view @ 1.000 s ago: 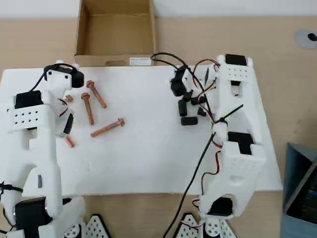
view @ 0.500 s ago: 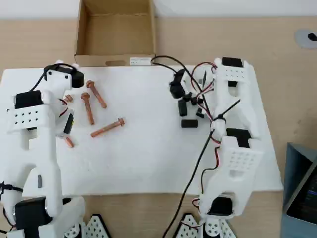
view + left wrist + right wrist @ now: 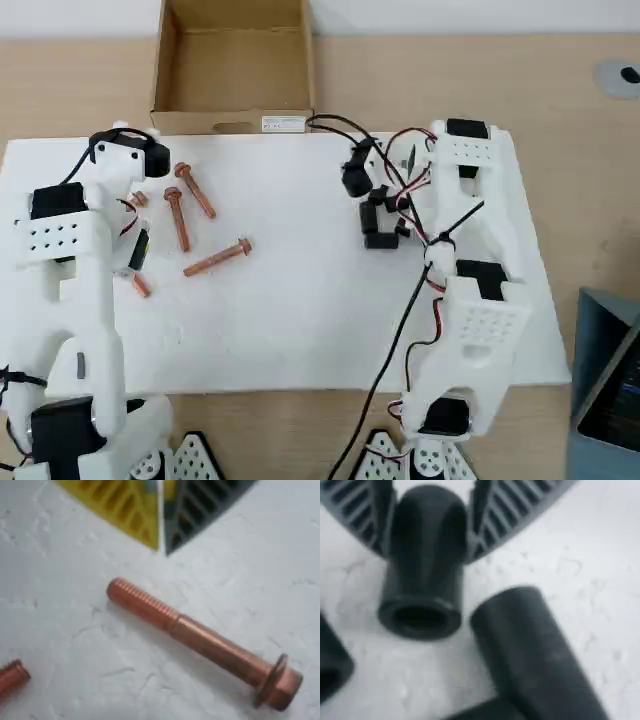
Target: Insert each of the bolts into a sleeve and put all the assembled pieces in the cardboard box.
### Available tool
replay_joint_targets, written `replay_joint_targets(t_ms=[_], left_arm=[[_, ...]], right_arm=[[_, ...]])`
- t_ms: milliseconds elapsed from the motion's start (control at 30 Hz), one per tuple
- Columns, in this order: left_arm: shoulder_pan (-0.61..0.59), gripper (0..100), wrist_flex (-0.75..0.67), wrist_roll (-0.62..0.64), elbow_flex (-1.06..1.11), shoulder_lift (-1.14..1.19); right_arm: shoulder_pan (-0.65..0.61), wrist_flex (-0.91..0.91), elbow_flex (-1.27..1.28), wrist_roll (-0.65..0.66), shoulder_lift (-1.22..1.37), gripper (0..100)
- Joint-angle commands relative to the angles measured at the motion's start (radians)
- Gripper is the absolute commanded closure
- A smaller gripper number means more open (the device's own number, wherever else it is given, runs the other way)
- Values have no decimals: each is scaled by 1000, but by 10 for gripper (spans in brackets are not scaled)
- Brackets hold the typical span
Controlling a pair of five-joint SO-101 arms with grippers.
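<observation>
Your right gripper (image 3: 427, 547) is clenched around a black sleeve (image 3: 422, 585), with the other sleeves (image 3: 380, 241) just beside it, nearer the right edge of the desk (image 3: 560, 90). Your left gripper (image 3: 161, 537) is closed on nothing, beside a copper bolt (image 3: 200, 642) near the left edge. The cardboard box (image 3: 232, 122) sits at the far edge.

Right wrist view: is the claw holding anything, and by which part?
The right claw grips a black cylindrical sleeve around its rounded end, opposite the open mouth.
</observation>
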Motion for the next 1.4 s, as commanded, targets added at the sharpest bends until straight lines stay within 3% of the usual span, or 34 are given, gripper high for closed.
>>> replay_joint_targets(t_ms=[0, 400, 733, 1033, 1200, 1367], left_arm=[[12, 993, 3, -5, -48, -2], [12, 994, 11, 2, -44, -2], [8, 995, 14, 106, -43, -12], [12, 995, 58, 270, -55, -10], [17, 994, 118, 270, -133, -2], [152, 994, 187, 153, -215, -1]], right_arm=[[-31, 2, -2, -17, 10, 988], [-70, 183, -183, -153, -194, 988], [-64, 339, -237, -417, -507, 988], [24, 339, 111, -624, -967, 988], [136, 334, 352, -634, -1199, 988], [194, 315, 544, -638, -1394, 988]])
